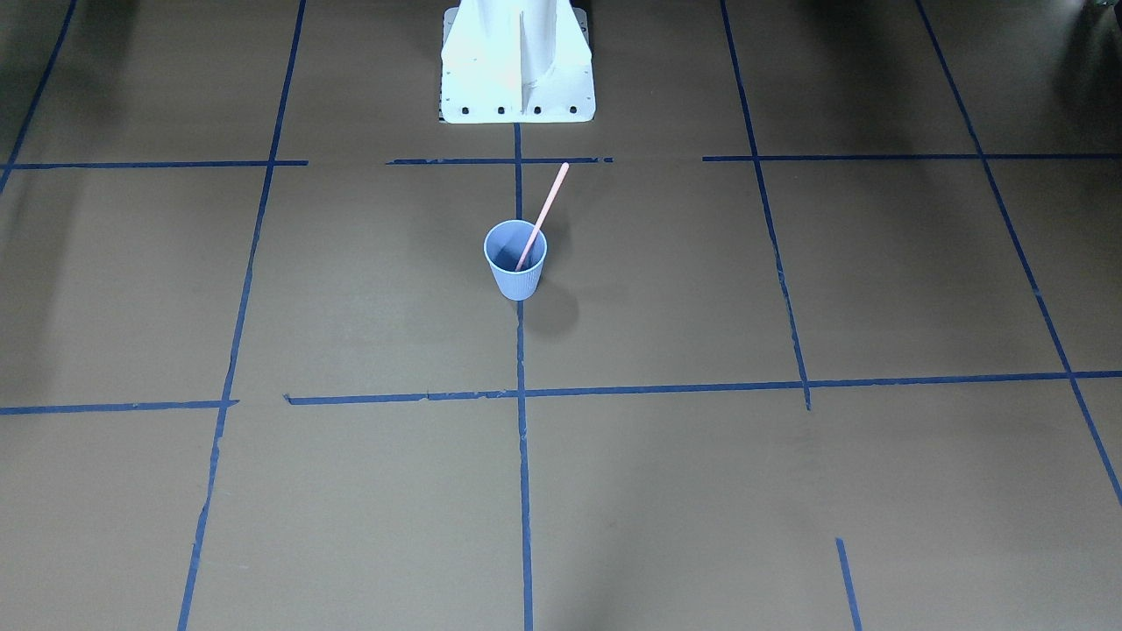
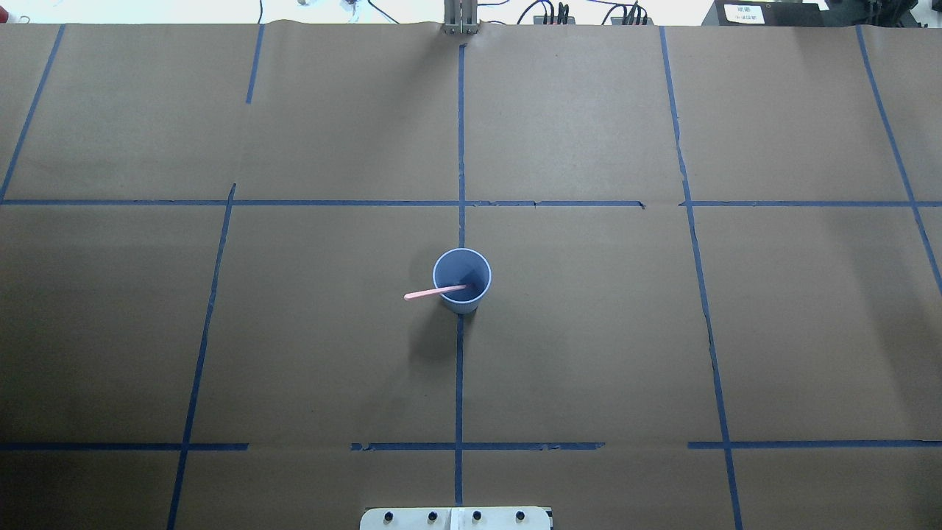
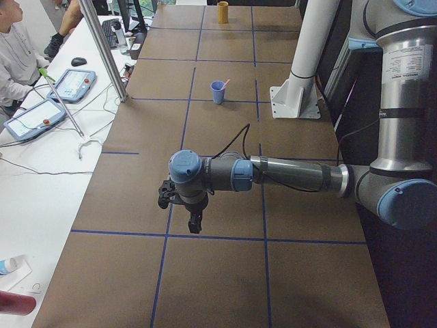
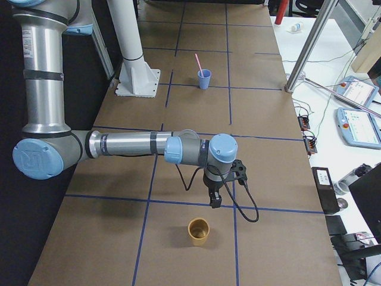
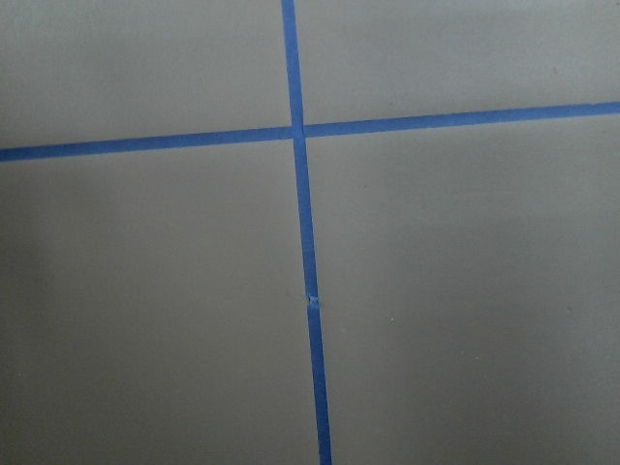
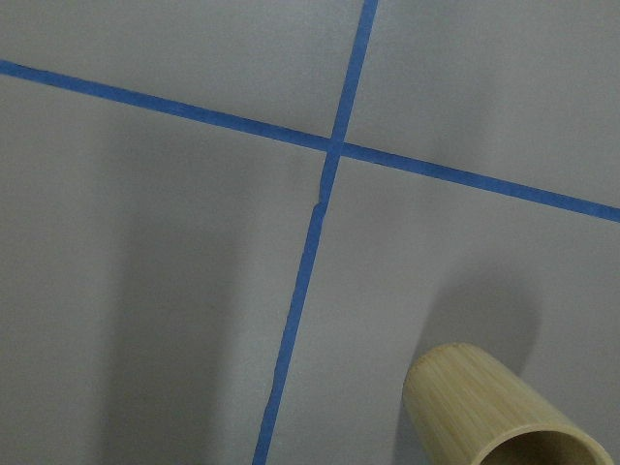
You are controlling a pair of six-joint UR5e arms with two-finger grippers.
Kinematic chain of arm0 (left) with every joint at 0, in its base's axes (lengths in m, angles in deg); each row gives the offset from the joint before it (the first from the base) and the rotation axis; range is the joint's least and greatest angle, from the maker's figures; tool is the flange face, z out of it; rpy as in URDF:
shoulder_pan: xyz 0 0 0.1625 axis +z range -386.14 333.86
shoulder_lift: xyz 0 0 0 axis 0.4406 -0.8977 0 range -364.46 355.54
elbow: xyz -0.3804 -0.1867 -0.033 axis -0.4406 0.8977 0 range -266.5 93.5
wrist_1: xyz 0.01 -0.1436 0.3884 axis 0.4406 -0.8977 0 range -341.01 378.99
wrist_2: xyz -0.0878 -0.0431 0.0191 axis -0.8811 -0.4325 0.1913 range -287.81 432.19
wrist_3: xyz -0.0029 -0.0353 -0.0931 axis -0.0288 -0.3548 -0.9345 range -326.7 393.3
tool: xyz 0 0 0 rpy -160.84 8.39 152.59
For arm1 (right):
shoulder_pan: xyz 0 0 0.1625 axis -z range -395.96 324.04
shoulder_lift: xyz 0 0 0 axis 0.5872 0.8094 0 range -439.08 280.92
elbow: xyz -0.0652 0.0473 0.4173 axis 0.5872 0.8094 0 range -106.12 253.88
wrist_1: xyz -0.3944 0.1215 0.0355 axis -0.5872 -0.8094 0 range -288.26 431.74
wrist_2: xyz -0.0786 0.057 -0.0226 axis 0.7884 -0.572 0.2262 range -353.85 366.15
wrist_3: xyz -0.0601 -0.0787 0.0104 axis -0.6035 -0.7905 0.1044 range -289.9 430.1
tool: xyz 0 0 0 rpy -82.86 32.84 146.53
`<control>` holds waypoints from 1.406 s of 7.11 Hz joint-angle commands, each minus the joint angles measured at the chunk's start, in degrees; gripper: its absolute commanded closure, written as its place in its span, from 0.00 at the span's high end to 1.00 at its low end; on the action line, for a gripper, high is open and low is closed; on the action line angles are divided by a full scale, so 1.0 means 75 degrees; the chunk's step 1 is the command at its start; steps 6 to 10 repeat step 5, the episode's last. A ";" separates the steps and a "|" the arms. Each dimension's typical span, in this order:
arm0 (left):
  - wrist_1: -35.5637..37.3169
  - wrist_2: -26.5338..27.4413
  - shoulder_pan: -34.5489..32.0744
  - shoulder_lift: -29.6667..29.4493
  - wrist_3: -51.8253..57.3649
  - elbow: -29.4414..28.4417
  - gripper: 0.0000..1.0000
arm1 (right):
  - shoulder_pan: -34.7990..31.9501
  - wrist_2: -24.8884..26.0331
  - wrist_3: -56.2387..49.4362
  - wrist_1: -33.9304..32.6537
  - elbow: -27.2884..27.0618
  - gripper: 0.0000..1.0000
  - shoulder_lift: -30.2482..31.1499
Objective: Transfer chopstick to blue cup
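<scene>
The blue cup [image 1: 517,276] stands upright mid-table on the centre tape line; it also shows in the overhead view [image 2: 456,266]. The pale-pink chopstick [image 1: 548,203] stands inside it, leaning over the rim toward the robot's left [image 2: 430,293]. Both arms are far from the cup, at opposite ends of the table. My left gripper [image 3: 194,224] shows only in the exterior left view, my right gripper [image 4: 215,201] only in the exterior right view. I cannot tell whether either is open or shut. Neither wrist view shows fingers.
A bamboo cup [image 4: 199,231] stands upright just below my right gripper and shows in the right wrist view [image 6: 494,417]. The white robot base [image 1: 517,79] sits at the table's edge. Operators, teach pendants [image 3: 72,83] and cables are on the white side table.
</scene>
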 commanded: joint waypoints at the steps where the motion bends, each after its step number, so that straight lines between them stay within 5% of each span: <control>1: 0.0049 0.0025 0.0001 0.0002 -0.0003 -0.0010 1.00 | 0.0011 -0.0003 -0.0007 0.0006 0.0020 1.00 0.0022; 10: 0.0073 0.0025 0.0001 0.0014 0.0055 0.0083 1.00 | 0.0011 -0.0014 -0.0007 0.0007 -0.0026 1.00 0.0022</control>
